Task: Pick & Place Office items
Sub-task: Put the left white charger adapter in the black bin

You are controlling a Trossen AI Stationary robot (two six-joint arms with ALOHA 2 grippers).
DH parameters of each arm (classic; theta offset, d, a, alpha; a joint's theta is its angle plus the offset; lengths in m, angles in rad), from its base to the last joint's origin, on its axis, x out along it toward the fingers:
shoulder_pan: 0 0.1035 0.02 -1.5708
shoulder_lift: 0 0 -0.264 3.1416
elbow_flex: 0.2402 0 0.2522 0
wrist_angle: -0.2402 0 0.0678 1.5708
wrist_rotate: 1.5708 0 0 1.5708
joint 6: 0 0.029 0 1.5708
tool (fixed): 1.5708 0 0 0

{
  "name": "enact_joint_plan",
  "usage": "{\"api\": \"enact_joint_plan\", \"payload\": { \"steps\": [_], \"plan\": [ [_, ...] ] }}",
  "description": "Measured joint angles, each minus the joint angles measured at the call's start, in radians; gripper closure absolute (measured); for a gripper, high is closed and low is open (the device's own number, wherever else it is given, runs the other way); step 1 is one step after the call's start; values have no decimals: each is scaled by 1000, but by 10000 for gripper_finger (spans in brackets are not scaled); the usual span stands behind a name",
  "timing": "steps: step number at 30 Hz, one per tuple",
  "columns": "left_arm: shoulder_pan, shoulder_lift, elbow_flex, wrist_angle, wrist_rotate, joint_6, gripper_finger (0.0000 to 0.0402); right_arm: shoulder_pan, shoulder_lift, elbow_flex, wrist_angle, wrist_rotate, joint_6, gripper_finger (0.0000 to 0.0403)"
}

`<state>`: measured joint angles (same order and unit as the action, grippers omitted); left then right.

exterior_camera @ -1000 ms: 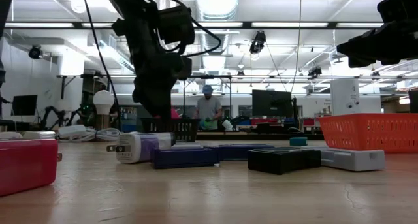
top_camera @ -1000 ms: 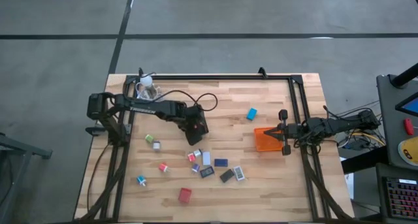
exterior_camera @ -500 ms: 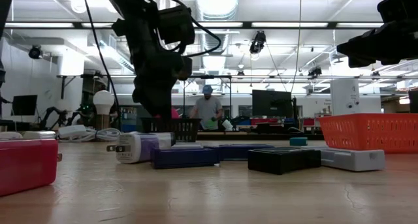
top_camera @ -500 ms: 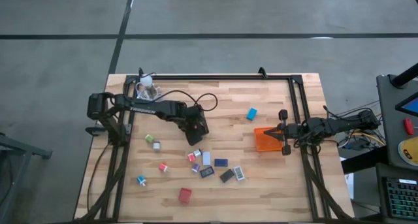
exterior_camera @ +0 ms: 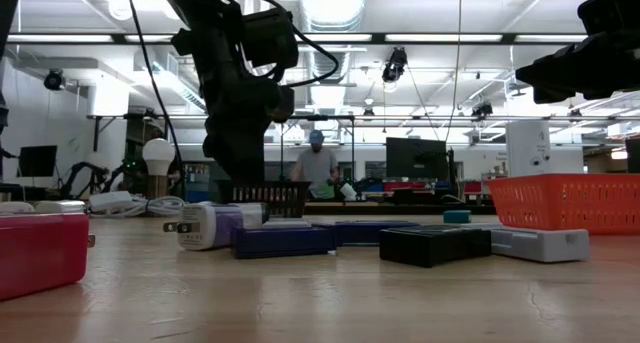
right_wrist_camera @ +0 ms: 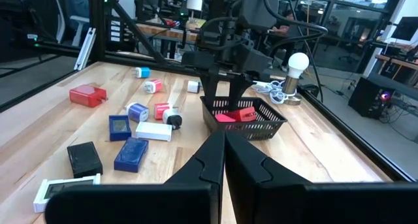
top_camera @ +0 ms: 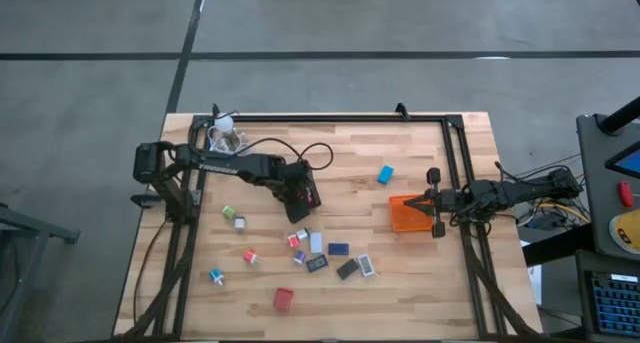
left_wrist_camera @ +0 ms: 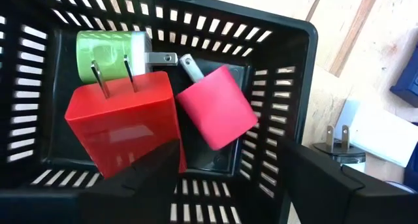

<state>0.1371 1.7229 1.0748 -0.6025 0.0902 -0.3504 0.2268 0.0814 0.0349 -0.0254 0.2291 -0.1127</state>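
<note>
**Q:** What is your claw doing?

**A:** My left claw (top_camera: 300,195) hangs right over the black mesh tray (left_wrist_camera: 287,87), fingers spread, nothing between them. Under me in the tray lie a pink plug cube (left_wrist_camera: 215,106), a big red plug block (left_wrist_camera: 124,129) and a green charger (left_wrist_camera: 108,51), all touching one another.

**Q:** So where is the next piece?

**A:** Outside the tray, close by. A loose cluster lies on the wood just beside it, on the side of me that faces the table's camera edge. Nearest are a small red-and-white piece (top_camera: 294,241) and a white flat piece (top_camera: 316,242), with a dark blue flat piece (top_camera: 338,250) just past them. I judge the white one's long side points roughly back at me, so I would turn my fingers across it.

**Q:** Couldn't the other arm take it?

**A:** My right claw (top_camera: 435,205) is clenched shut and parked at the orange tray (top_camera: 405,215), well apart from that cluster. I'm clearly nearer. The light blue piece (top_camera: 385,174) lies between us, closer to the right claw.
</note>
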Motion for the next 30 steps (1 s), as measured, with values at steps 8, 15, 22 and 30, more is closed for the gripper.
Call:
{"api": "enact_joint_plan", "payload": {
  "steps": [8,15,22,30],
  "plan": [
    [0,-12,14,-7,20,15,141,0,0,0,0,0,0,394],
    [-2,-136,70,-73,-7,24,141,0,0,0,0,0,0,394],
    [-16,-293,65,-109,-57,-314,142,0,1,0,0,1,0,394],
    [-145,-346,48,-317,-166,-668,142,0,0,0,0,0,0,394]
  ]
}}
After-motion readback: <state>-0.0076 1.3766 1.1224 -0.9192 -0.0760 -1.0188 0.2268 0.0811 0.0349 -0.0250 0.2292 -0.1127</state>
